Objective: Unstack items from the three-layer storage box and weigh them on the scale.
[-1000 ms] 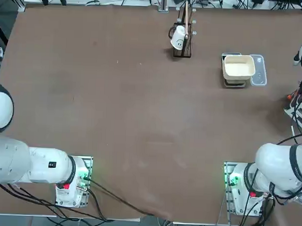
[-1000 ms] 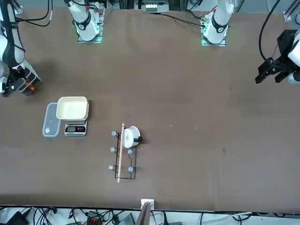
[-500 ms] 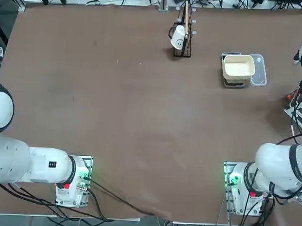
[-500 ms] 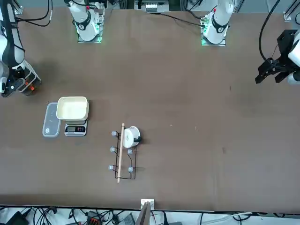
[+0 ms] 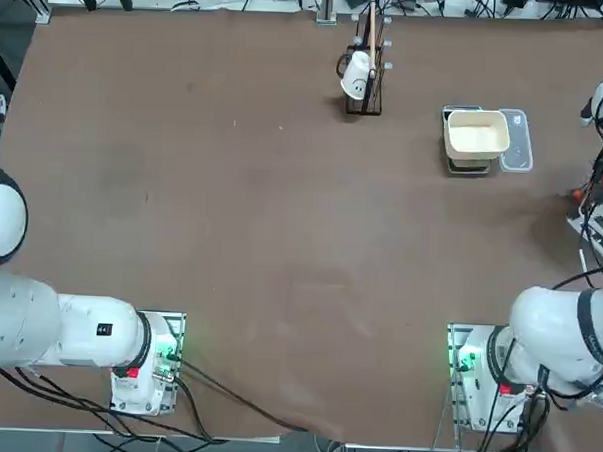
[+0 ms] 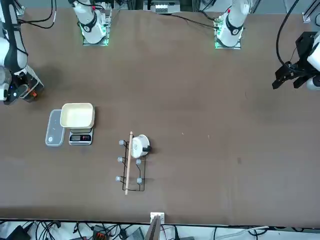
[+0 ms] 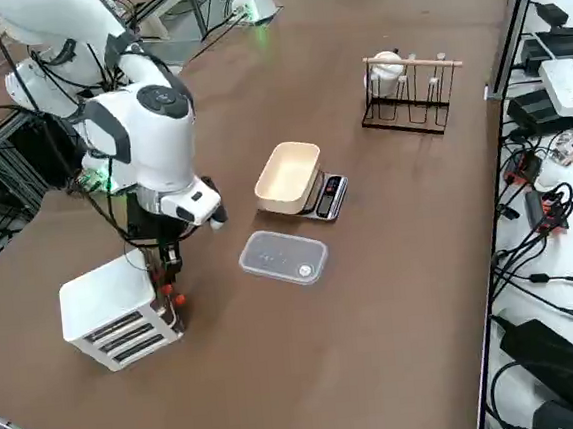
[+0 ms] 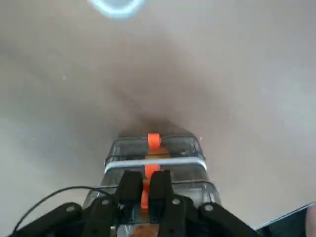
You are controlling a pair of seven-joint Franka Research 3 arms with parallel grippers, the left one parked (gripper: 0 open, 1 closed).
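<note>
jaws nearly together, pinching the orange pull tab (image 8: 144, 190) on the front of the three-layer storage box (image 7: 115, 315) — that's the right gripper (image 8: 144, 189), reaching straight down at the box's near face. in the side view the box sits at the table edge on the robot's right, with the gripper's fingers at the corner where the orange handles show. a second orange handle (image 8: 154, 140) shows on another tier in the wrist view, not yet touched. likely reason for the narrow pinch: the tab is thin, and it looks like the handle of a drawer, so it has to be pulled for the drawer to slide out. no items visible yet; they're presumably inside. over by the scale (image 7: 326, 196), well apart from the box, a cream square bowl (image 7: 288, 177) sits on the platform, probably ready to catch the pieces. a clear flat tray (image 7: 283, 257) lies just beside it.
</note>
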